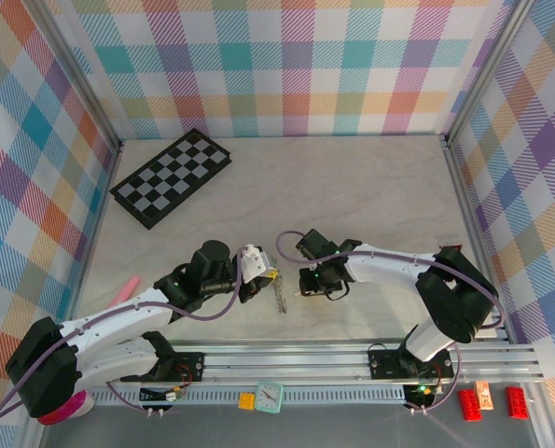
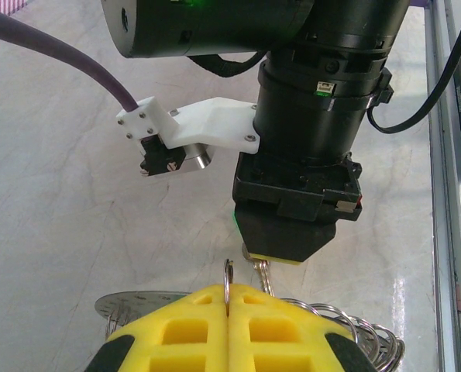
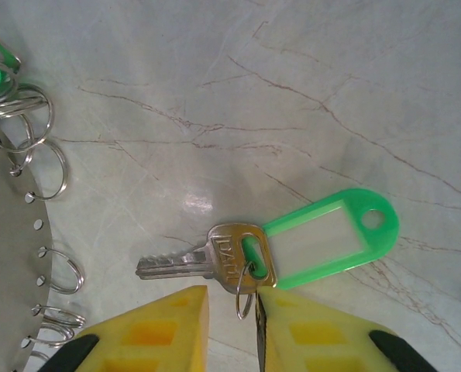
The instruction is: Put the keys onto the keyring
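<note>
Pinching hard with the left fingers (image 2: 203, 310), pressed flat together on one small wire loop of the keyring (image 2: 335, 319). Holding it so between the two arms, grey plate and row of loops turned toward the other arm, probably to steady it while a key is threaded on.

Straddling the little split ring (image 3: 245, 298) of the key (image 3: 215, 260) with the right fingers (image 3: 176, 325), set narrowly apart. Cannot tell whether brushing it on the right side or not yet touching. Apparently resting on the table (image 2: 75, 201) just ahead of those fingers: silver blade pointing left toward the keyring, green tag (image 3: 331, 236) fanned out to the right. Judged as reaching for the split ring rather than the blade, likely because easier to hook onto a loop from there.

Working over a pale, glossy table veined in thin brown, boxed in by pastel plaid walls (image 1: 277, 65), with a folded chessboard (image 1: 170, 177) well apart at the far left and a metal rail (image 1: 352, 359) along the near edge.
</note>
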Robot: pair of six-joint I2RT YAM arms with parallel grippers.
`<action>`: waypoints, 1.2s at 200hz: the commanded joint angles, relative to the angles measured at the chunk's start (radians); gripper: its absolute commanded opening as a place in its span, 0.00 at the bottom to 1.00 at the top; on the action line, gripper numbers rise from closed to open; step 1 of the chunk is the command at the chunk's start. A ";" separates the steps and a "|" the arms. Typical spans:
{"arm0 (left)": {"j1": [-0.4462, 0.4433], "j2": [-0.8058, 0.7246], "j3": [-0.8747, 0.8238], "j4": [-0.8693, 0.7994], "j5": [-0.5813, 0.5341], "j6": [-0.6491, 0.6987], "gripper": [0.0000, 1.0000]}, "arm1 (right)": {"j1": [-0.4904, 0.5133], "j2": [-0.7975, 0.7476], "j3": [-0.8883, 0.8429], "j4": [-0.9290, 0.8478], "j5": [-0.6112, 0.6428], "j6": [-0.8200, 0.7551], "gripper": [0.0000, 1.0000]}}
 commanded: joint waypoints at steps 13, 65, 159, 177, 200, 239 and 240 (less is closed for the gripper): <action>-0.005 -0.017 0.033 -0.003 -0.001 0.002 0.00 | 0.007 0.009 0.009 -0.042 0.054 0.004 0.22; -0.006 -0.023 0.032 -0.005 -0.002 0.002 0.00 | 0.009 0.029 0.023 -0.039 0.054 -0.005 0.19; -0.007 -0.019 0.032 -0.002 0.000 0.003 0.00 | 0.012 0.040 0.046 -0.040 0.053 -0.013 0.17; -0.006 -0.019 0.032 -0.003 0.001 0.004 0.00 | 0.012 0.046 0.046 -0.042 0.054 -0.011 0.17; -0.008 -0.020 0.032 -0.004 0.002 0.004 0.00 | 0.012 0.048 0.046 -0.043 0.056 -0.011 0.12; -0.007 -0.023 0.033 -0.009 0.000 0.003 0.00 | 0.012 0.029 0.045 -0.044 0.062 -0.015 0.00; -0.008 -0.023 0.033 -0.009 0.000 0.004 0.00 | 0.013 0.027 0.044 -0.044 0.063 -0.015 0.00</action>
